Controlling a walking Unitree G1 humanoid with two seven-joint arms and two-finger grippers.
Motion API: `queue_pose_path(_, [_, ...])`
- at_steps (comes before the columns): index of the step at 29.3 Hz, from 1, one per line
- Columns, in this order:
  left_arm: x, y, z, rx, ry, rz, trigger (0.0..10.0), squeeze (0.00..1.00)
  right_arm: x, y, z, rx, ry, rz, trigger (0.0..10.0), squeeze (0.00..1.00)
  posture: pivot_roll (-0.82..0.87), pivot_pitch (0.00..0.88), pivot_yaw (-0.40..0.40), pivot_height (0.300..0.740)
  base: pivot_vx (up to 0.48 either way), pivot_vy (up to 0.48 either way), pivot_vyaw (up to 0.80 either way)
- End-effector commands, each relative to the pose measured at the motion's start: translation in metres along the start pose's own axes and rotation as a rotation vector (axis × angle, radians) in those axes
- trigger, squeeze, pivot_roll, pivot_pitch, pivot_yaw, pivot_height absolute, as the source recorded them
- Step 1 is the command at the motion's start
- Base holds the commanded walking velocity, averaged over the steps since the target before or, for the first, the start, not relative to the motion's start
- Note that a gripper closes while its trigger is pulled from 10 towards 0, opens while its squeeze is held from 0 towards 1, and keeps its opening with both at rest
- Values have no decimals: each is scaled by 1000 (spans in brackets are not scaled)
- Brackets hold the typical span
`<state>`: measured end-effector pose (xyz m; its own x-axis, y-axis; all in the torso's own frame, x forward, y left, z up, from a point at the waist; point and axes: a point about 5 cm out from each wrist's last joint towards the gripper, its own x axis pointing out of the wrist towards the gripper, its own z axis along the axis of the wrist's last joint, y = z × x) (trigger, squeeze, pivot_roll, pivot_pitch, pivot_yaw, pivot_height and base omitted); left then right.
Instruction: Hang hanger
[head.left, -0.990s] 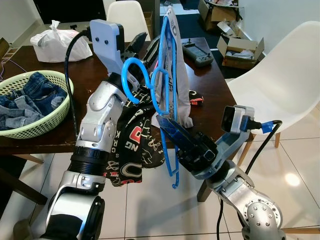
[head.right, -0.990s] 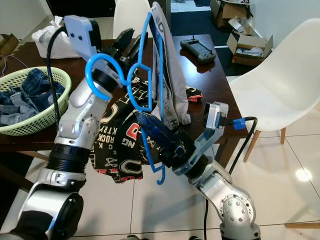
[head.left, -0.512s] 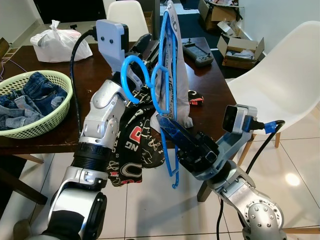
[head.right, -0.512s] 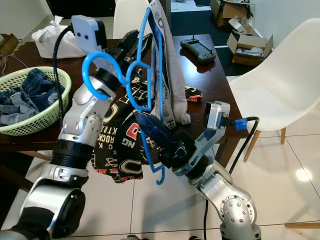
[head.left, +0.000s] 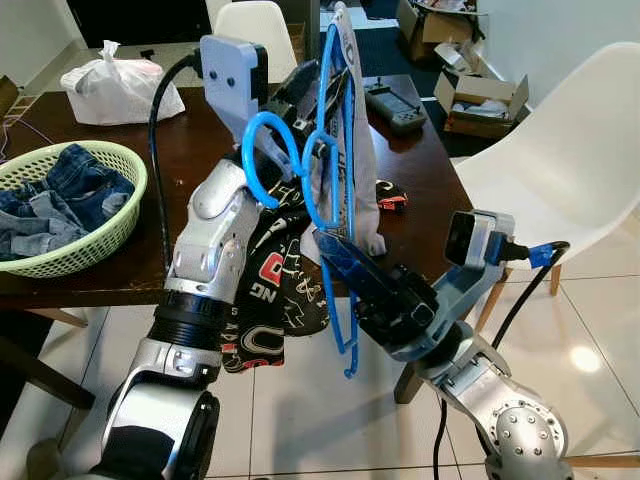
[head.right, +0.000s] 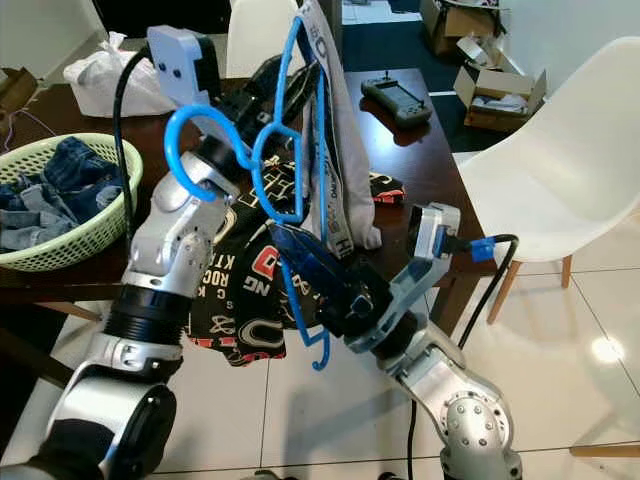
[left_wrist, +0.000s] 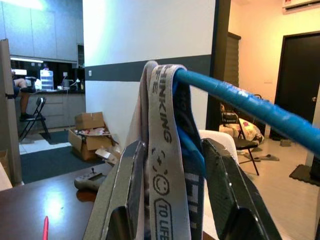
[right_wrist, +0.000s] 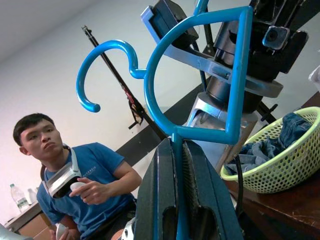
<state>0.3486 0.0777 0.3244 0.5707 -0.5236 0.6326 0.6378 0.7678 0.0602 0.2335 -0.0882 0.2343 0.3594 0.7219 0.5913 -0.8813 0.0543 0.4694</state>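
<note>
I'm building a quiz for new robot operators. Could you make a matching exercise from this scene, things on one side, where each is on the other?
Things:
1. blue hanger
2. denim clothes
3. white plastic bag
4. cardboard box

Places:
A. on the floor behind the table
B. in the green basket
C. at the table's far left corner
D. pinched in the right gripper

Pairs: 1-D, 2-B, 3-C, 4-A

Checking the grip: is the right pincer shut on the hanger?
Shut: right pincer fingers clamp the blue hanger bar between them.
</note>
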Motion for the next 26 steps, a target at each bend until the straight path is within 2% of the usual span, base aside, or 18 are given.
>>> queue_pose_path(1, [-1, -1, 2, -3, -11, 0, 10000, 0, 1, 5, 0, -1, -5, 34, 0, 0, 48, 157, 63, 740, 0, 0, 0])
queue_pose_path(26, [9, 12, -1, 16, -1, 25, 10000, 0, 2, 8, 1, -1, -4, 48, 0, 0, 42, 159, 65, 740, 0, 0, 0])
